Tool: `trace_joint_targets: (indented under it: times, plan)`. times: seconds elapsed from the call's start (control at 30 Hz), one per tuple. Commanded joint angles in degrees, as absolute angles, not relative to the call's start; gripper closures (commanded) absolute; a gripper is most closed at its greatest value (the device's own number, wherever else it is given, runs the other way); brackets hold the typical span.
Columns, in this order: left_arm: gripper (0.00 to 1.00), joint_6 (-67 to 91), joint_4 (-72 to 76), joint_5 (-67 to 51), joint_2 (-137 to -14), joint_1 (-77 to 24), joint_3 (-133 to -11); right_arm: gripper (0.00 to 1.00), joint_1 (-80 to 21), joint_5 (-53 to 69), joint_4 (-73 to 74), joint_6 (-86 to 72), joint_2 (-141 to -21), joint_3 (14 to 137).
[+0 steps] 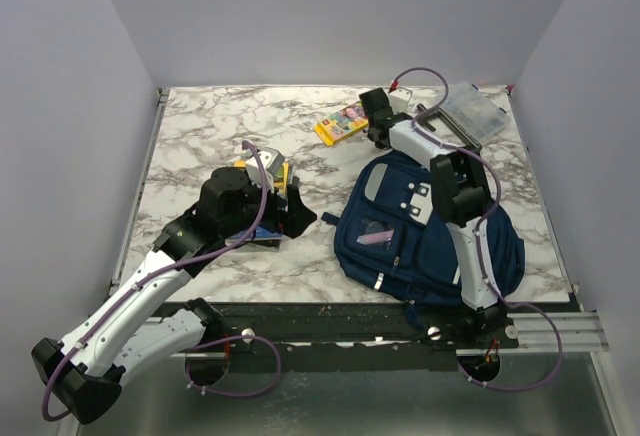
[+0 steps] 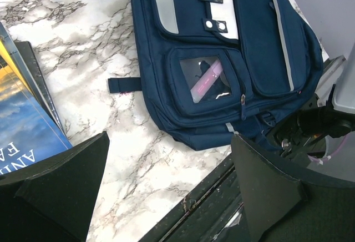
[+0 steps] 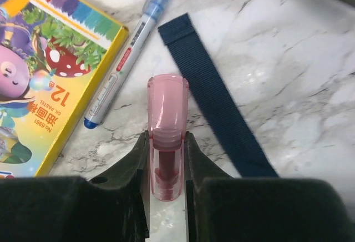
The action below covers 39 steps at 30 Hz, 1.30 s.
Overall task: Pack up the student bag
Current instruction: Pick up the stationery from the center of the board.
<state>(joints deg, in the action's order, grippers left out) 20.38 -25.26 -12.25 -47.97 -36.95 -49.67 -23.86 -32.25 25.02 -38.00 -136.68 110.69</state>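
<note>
The student bag (image 1: 420, 241) is a navy backpack with grey panels, lying flat at the front right of the table. It also fills the left wrist view (image 2: 222, 59), with a pink item (image 2: 205, 80) behind its clear pocket window. My right gripper (image 1: 379, 136) reaches past the bag's top and is shut (image 3: 166, 145) on a translucent pink marker (image 3: 166, 109) just above the table. My left gripper (image 1: 298, 218) is open and empty (image 2: 172, 161), left of the bag, over the middle of the table.
A yellow oil-pastel box (image 3: 44, 59) and a blue pen (image 3: 130, 48) lie left of the marker, and a navy strap (image 3: 216, 97) lies right of it. Stacked books (image 1: 265, 174) lie under my left wrist. A clear plastic case (image 1: 475, 114) sits at the back right.
</note>
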Motion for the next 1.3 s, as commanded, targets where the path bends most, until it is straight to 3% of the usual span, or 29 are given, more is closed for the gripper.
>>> trace_joint_targets:
  times: [0.0, 0.17, 0.33, 0.57, 0.73, 1.0, 1.27]
  plan:
    - [0.06, 21.63, -23.66, -13.69, -49.09, -36.61, -48.91, 0.99, -22.68, -32.52, 11.65, -30.23, -125.87, 104.72]
    - [0.06, 25.98, -22.20, -15.22, -49.82, -35.87, -49.15, 0.99, -22.58, -27.40, 4.85, -22.50, -115.80, 95.98]
    - [0.04, 40.54, -12.82, -29.27, -51.02, -26.67, -46.86, 1.00, -23.80, -4.65, 4.74, -17.10, -105.08, 85.58]
    - [0.05, 64.14, 6.73, -47.35, -61.92, -15.13, -43.06, 0.99, -40.10, 4.07, 3.51, -12.00, -88.75, 66.19]
    - [0.08, 66.62, 8.00, -44.62, -63.55, -14.33, -41.19, 0.99, -50.08, 0.61, 5.49, -12.51, -82.12, 60.55]
    - [0.16, 67.66, 8.00, -39.21, -59.48, -14.95, -33.64, 0.99, -54.46, 0.57, 6.69, -10.45, -75.89, 55.77]
    - [0.35, 65.18, 8.59, -41.47, -64.30, -19.25, -37.33, 0.99, -55.84, 2.37, 5.98, -9.52, -74.77, 56.02]
